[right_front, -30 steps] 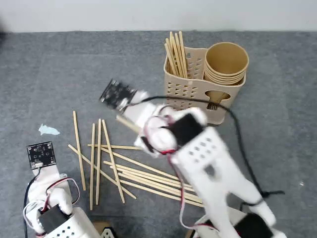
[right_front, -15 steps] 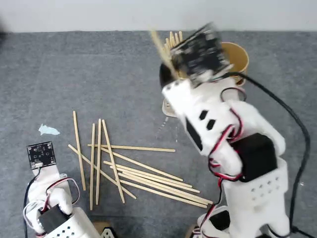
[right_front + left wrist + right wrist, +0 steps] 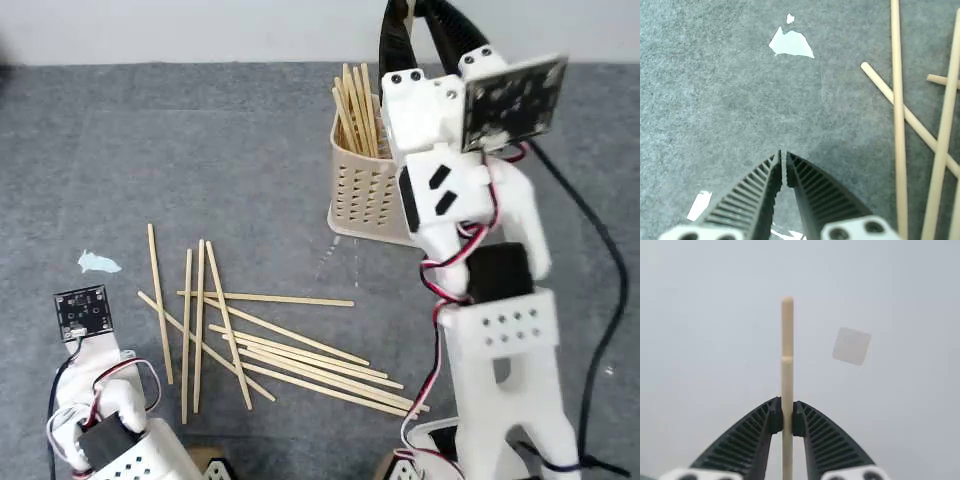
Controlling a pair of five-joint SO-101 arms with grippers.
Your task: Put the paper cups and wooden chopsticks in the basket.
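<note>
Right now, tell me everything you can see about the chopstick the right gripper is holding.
The chopstick is a thin, pale wooden stick with a blunt end and a small step partway along, possibly two sticks overlapped; I cannot tell. The right gripper is shut on it, its dark ribbed fingers pressing both sides. It runs straight out past their tips, touching nothing else visible.
</note>
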